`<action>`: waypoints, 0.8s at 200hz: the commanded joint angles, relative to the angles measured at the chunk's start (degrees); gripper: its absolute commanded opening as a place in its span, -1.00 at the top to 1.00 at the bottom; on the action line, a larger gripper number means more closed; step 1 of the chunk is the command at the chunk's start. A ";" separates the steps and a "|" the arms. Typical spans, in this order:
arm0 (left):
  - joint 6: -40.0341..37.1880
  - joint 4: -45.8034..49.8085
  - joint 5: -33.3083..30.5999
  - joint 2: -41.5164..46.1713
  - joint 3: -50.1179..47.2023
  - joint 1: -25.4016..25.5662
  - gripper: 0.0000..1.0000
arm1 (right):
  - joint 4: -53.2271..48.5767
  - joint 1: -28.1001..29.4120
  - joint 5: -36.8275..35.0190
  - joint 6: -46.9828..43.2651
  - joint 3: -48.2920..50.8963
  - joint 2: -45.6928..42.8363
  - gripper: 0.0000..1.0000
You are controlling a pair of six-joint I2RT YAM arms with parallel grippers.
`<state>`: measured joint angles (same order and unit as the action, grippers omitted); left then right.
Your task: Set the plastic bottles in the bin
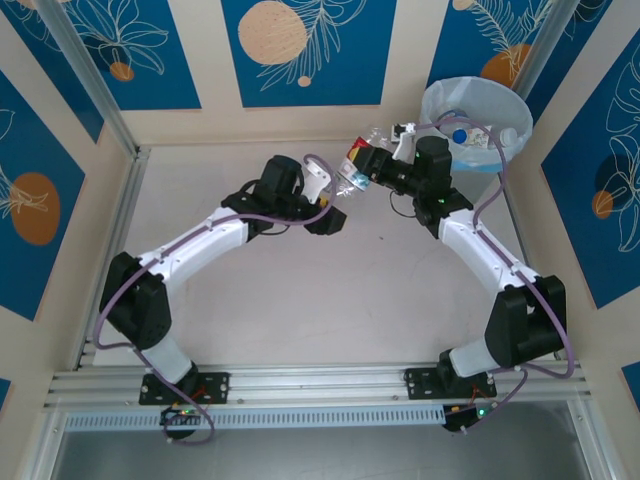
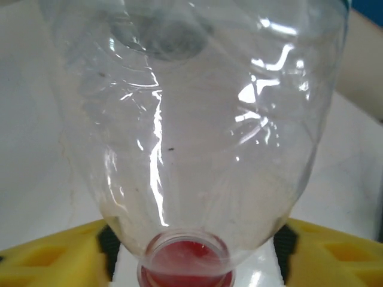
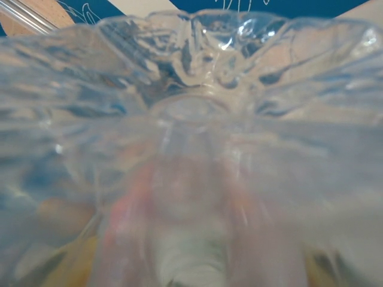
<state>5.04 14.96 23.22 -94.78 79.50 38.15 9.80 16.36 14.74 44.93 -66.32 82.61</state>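
A clear plastic bottle hangs in mid-air between your two arms at the far side of the tabletop, just short of the bin in the far right corner, where other bottles already lie in the pale liner. It looks empty, so expect it to be very light, with thin walls that buckle under a hard squeeze and a glossy skin that slips easily. The stiff places are the neck under the red cap and the moulded, petal-shaped base, so take hold there or low on the body rather than at the soft middle. Your right hand is clenched on the bottle from the bin side. Your left hand looks released: in its wrist view the yellow pads stand spread on either side of the neck, and the bottle's shoulder shows no dent. Much stays unclear. The right wrist view is a blur of plastic pressed close to the lens, so you cannot make out that hand's fingers or how deep the grip sits. From above, the two hands overlap the bottle, and the patch of red and yellow beside it could be label or pad. The bin's contents are too small to count.
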 commanded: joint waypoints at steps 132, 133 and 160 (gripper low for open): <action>5.11 -10.49 -27.87 17.94 -15.91 -3.24 -0.98 | 18.46 -20.14 -25.98 13.73 -7.85 0.46 0.64; 5.13 -10.48 -28.01 18.00 -15.98 -3.38 -0.98 | 18.83 -20.14 -26.43 13.80 -7.90 0.50 0.64; 6.58 -9.24 -28.91 19.55 -18.16 -6.81 -0.98 | 23.92 -19.53 -38.31 11.82 -9.12 3.26 0.61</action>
<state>9.61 5.56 -0.25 -77.45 63.02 34.30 25.50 -3.79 -9.74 55.57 -73.14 83.22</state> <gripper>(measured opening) 0.989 0.293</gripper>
